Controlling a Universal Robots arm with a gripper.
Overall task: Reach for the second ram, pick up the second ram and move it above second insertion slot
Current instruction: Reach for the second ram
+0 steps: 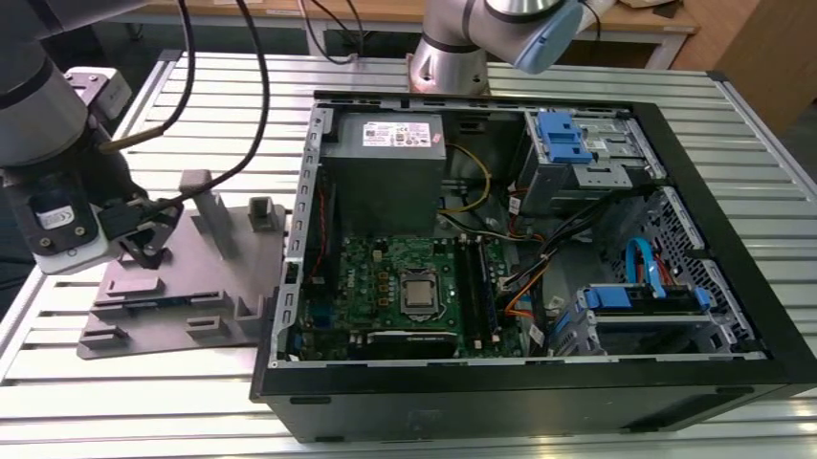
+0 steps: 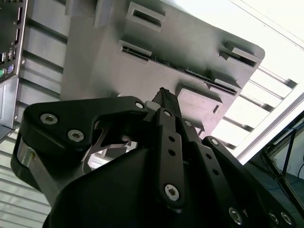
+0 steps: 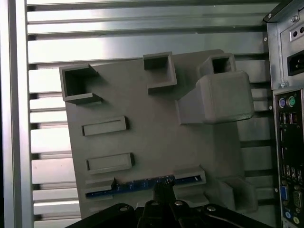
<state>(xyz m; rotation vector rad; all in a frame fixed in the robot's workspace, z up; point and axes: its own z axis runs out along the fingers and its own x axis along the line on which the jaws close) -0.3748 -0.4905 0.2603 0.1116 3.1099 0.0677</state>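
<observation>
While one second ram [image 3: 124, 187] sits lengthwise in the edge slot of the grey fixture [image 3: 156, 137], long axis along that edge, one gripper [image 3: 164, 186] pinches narrowly on its middle.

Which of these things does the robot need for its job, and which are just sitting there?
For the job:
the gripper, close over the second ram in the gray holder; the memory slots on the motherboard.

Just sitting there:
the power supply, the blue drive bracket, the loose cables, the slatted table.
</observation>
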